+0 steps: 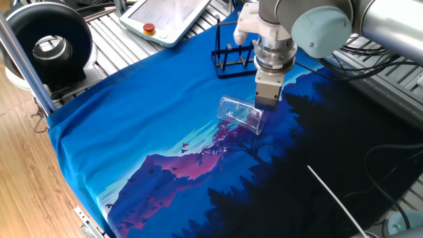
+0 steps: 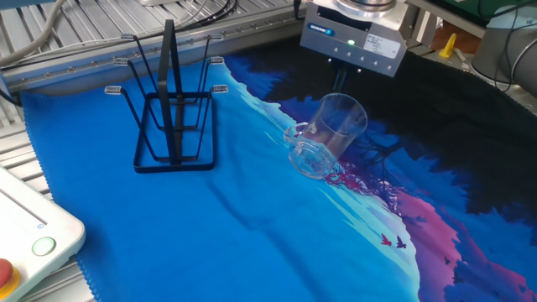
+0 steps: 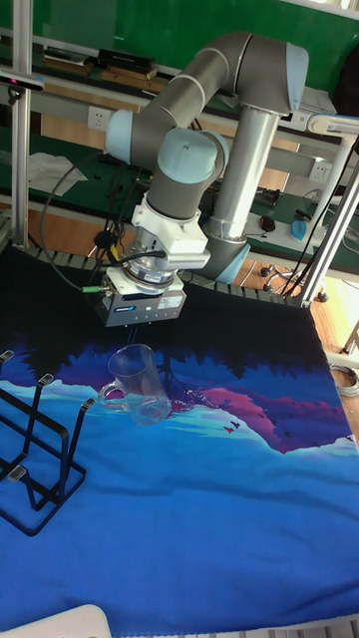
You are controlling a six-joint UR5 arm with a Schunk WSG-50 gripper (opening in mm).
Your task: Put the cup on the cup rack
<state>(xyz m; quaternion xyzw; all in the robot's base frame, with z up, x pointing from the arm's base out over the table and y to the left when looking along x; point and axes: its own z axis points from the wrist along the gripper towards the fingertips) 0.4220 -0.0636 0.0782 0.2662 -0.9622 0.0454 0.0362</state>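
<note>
The cup is a clear glass mug lying tilted on the blue cloth, base low and mouth raised toward the gripper. My gripper hangs right at the cup's rim on its far side. Its thin fingers sit close together and are largely hidden by the gripper body and the glass, so a grip on the rim cannot be made out. The cup rack, black wire with upright pegs, stands apart from the cup with nothing on it.
A white pendant with a red button lies past the cloth's edge near the rack. A black round device sits at the table corner. Metal posts and cables border the cloth.
</note>
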